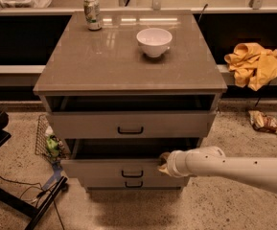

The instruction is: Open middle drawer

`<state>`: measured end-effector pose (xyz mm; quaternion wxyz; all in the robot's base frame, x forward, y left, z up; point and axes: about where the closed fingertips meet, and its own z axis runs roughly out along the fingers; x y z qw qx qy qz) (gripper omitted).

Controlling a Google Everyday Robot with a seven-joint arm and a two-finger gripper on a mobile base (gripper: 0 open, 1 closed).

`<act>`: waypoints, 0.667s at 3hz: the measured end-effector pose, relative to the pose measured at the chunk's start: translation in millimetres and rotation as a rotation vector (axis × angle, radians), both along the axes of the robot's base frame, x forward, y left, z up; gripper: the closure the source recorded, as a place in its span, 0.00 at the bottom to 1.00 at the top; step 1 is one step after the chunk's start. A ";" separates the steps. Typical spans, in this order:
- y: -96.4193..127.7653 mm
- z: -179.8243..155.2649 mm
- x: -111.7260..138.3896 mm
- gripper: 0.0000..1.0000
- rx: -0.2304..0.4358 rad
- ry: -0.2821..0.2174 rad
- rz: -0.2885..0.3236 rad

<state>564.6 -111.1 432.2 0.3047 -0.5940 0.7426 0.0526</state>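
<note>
Just at the upper right edge of the middle drawer, the robot's gripper sits against the low grey-beige front panel. It is a small tan-tipped end on a smooth white tubular arm dotted with tiny dark holes, reaching in from the right. Whether the gripper is open or closed cannot be told from this angle. The drawer, second of three, stands out from the boxy cabinet, leaving a shadowed opening behind its front, and its thin black loop handle is centred on the panel. Above it, the taller-fronted top drawer also juts forward with a dark gap under the glossy grey-brown slab top. The lowest drawer sits just beneath, set further back.

On the reflective top stand a round white bowl and, at the back left corner, a cylindrical drink can, well apart. A crumpled yellow cloth hangs on the ledge to the right, and a crinkled snack wrapper lies on the speckled terrazzo floor. A wire basket leans beside the cabinet's left flank.
</note>
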 end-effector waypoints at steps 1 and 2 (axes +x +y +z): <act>-2.2 -3.0 -18.0 1.00 0.027 0.025 -0.004; -2.1 -0.1 -17.3 1.00 0.027 0.025 -0.004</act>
